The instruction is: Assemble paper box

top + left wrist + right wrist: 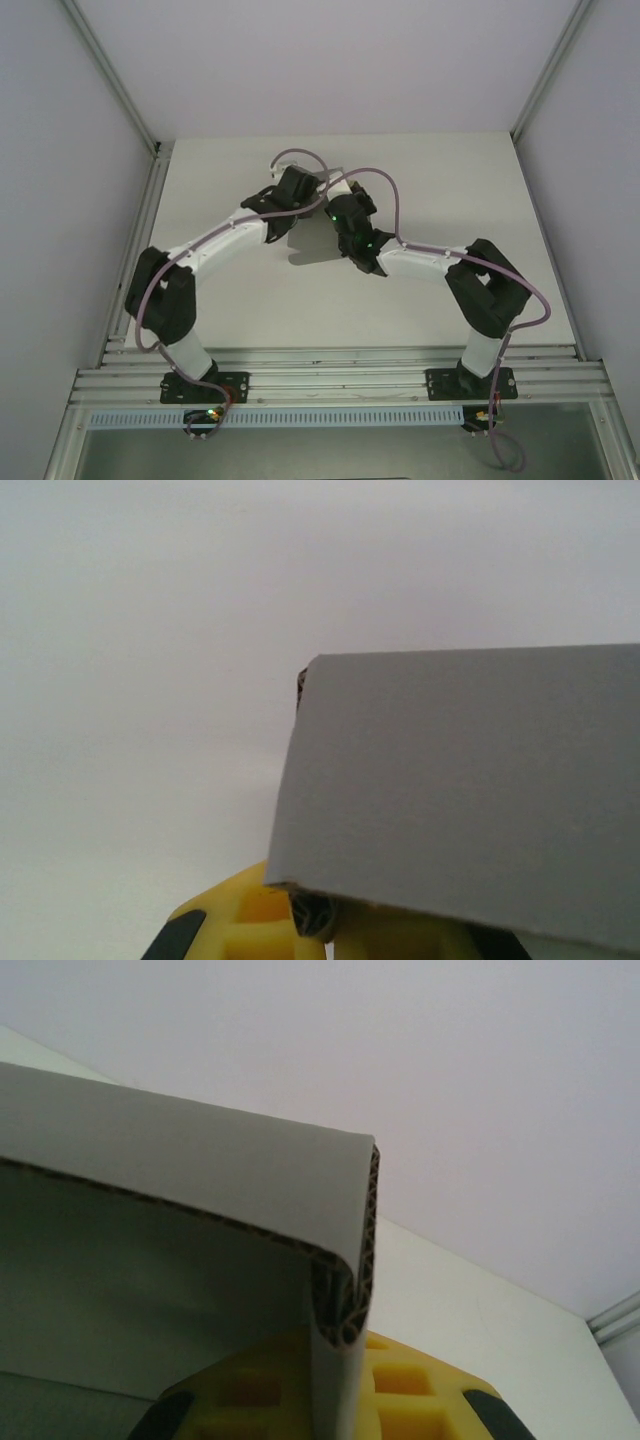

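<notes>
The paper box is grey corrugated card held up off the table between both arms. In the left wrist view one flat grey panel covers the right half, and my left gripper is shut on its lower edge between yellow fingers. In the right wrist view a folded, doubled wall of the paper box stands between the yellow fingers, with my right gripper shut on it. From above, my left gripper and right gripper meet mid-table, hiding most of the card.
The pale table is bare around the arms. Aluminium rails carry the arm bases along the near edge. Frame posts and plain walls close in the left, right and back sides.
</notes>
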`<state>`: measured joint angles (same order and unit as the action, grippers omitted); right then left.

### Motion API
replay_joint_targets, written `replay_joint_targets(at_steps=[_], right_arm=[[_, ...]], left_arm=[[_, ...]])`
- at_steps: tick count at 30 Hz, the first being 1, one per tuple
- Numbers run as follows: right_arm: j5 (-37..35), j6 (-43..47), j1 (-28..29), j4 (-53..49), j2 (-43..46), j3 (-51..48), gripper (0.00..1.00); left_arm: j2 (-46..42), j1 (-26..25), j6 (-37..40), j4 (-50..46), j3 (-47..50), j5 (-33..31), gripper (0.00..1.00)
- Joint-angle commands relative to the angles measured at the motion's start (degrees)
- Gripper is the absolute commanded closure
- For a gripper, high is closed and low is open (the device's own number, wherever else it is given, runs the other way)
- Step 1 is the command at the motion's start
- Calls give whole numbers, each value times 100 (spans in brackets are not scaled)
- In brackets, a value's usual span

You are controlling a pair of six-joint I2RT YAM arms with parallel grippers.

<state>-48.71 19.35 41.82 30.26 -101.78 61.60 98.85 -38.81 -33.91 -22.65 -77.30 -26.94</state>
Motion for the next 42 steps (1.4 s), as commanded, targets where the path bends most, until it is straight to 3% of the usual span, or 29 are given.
replay_joint_targets(at_steps=[1,3,6,10,11,13,17,19,25,33,36,38,42], right_arm=[[-2325,372,-377,-24,186,88,100],[-2162,-11,-378,-407,254,102,100],[-1989,-386,-377,-889,260,168,100],[-1139,-819,-380,-1198,368,53,100],[-895,-995,-381,-1321,420,36,100],[-357,-1455,-381,-1710,540,49,100],[129,-1774,-377,-1666,841,-159,100],[463,-1857,-377,-1664,1011,-246,100],[846,-2003,-377,-1783,1247,-335,100],[811,-2221,-382,-2011,1168,-193,100],[740,-2312,-377,-2051,1125,-149,100],[737,-2376,-377,-2082,1101,-131,100],[688,-2470,-381,-2132,1077,-105,100]], left_arm=[[608,524,-252,-2876,-215,-2749,100],[743,589,-272,-2919,-308,-2341,100],[455,559,29,-2101,-12,-1556,100],[-328,577,701,-254,788,299,100],[-518,591,681,154,1020,694,99],[-858,661,685,939,1427,1453,85],[-1237,689,699,1387,1744,1718,73],[-1327,700,756,1391,1784,1757,59],[-1452,787,674,1927,2029,2479,54],[-1633,733,702,2590,2265,3345,45],[-1684,681,772,2589,2262,3362,36],[-1706,655,799,2587,2270,3414,34],[-1782,579,841,2593,2263,3501,19]])
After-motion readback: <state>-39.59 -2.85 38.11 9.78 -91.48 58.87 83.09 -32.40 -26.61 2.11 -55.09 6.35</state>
